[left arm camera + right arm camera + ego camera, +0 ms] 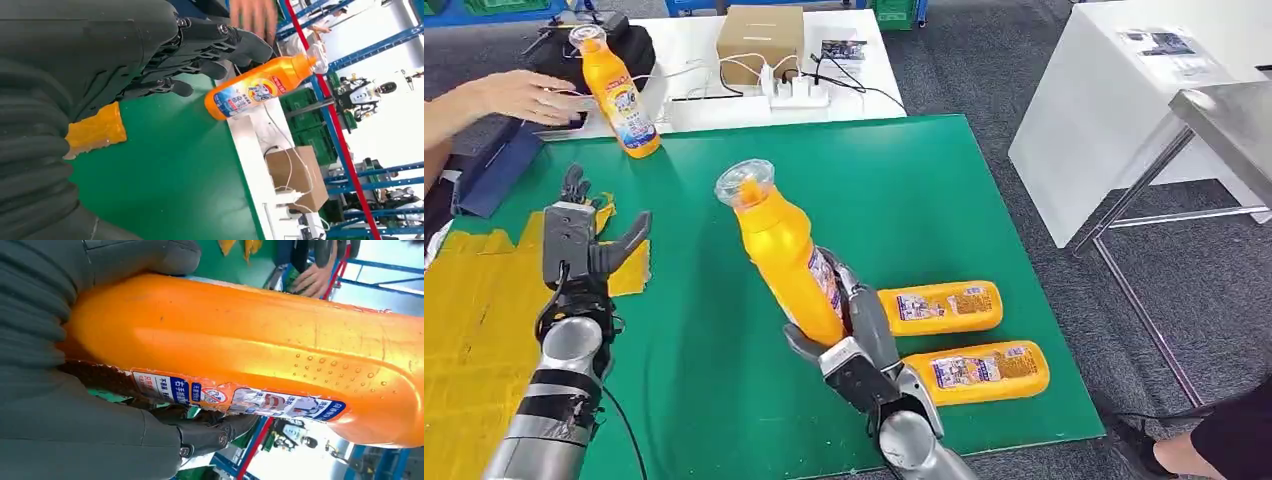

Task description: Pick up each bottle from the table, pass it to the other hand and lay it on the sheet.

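Note:
My right hand (856,335) grips an orange bottle (786,255) by its lower body and holds it upright, tilted a little left, above the green table (924,200); the same bottle (250,350) is large in the right wrist view, with my fingers (210,432) wrapped under it. Two more orange bottles lie on their sides at the near right (941,307) (977,371). Another bottle (619,92) (260,86) stands leaning at the far left edge. My left hand (584,240) is empty with fingers spread above the yellow sheet (474,320), left of the held bottle.
A person's hand (519,95) reaches in the air near the white table (724,110) behind, next to the leaning bottle. A cardboard box (761,38), a power strip (799,92) and cables lie there too. A white cabinet (1104,110) stands to the right.

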{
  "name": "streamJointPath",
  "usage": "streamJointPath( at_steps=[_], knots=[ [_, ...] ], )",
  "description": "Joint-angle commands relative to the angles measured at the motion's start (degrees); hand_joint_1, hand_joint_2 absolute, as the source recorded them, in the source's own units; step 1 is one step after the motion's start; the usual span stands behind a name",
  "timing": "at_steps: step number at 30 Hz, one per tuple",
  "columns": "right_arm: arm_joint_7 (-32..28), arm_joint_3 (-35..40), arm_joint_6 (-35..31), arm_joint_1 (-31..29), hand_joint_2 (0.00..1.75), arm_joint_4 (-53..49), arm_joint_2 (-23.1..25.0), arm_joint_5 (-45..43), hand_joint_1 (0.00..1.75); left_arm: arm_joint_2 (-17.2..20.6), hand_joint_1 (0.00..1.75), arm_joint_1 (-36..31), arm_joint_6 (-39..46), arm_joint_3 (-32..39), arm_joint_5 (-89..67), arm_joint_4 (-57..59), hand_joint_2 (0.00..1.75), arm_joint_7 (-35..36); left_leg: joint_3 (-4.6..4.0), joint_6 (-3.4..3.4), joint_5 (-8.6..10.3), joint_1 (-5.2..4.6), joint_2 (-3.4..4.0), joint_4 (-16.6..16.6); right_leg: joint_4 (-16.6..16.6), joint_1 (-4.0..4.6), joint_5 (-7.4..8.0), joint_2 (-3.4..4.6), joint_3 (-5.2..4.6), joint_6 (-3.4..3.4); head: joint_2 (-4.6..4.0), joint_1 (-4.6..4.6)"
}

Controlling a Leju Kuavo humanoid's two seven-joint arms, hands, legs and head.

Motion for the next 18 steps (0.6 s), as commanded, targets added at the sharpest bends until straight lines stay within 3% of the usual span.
streamJointPath(
  at_steps=[1,4,8,14,18],
  knots=[
    [-4.1,-0.5,-8.1,-0.7,1.75,-4.5,-0.4,0.5,1.75,3.8,0.00,-1.3,-20.5,-2.5,12.0,4.7,1.75,2.4,0.13,0.01,-0.05,-0.02,0.05,0.0,0.0,-0.01,-0.05,0.04,0.11,-0.08,0.00,0.00],
    [-5.1,-0.7,-11.1,-0.7,1.75,-6.3,-0.4,1.4,1.75,4.8,0.00,-0.3,-26.7,-5.4,13.4,4.6,1.75,1.5,0.36,0.01,-0.18,0.00,0.14,0.0,0.0,0.02,-0.14,0.13,0.33,-0.16,0.00,0.00],
    [-5.8,-2.3,-14.9,-1.7,1.75,-6.7,-1.3,1.4,1.75,9.1,0.00,4.0,-38.9,-10.6,16.7,-0.2,1.75,-3.0,0.36,0.01,-0.19,0.00,0.14,0.0,0.0,0.02,-0.15,0.14,0.30,-0.15,0.00,-0.02],
    [-5.7,-9.9,-17.8,-2.4,1.75,-5.6,-1.9,0.6,1.75,10.8,0.00,11.1,-41.1,-13.9,16.7,-11.2,1.75,-5.2,0.19,0.02,-0.13,-0.01,0.14,0.0,0.0,0.01,-0.08,0.14,0.15,-0.09,0.00,0.00],
    [-5.8,-12.0,-17.4,-2.7,1.75,-5.0,-1.8,-0.5,1.75,10.7,0.00,11.7,-40.7,-15.4,16.1,-13.0,1.75,-5.0,0.11,0.02,-0.09,0.01,0.00,0.0,0.0,0.03,-0.08,-0.02,0.11,-0.09,0.00,-0.02]
  ],
)
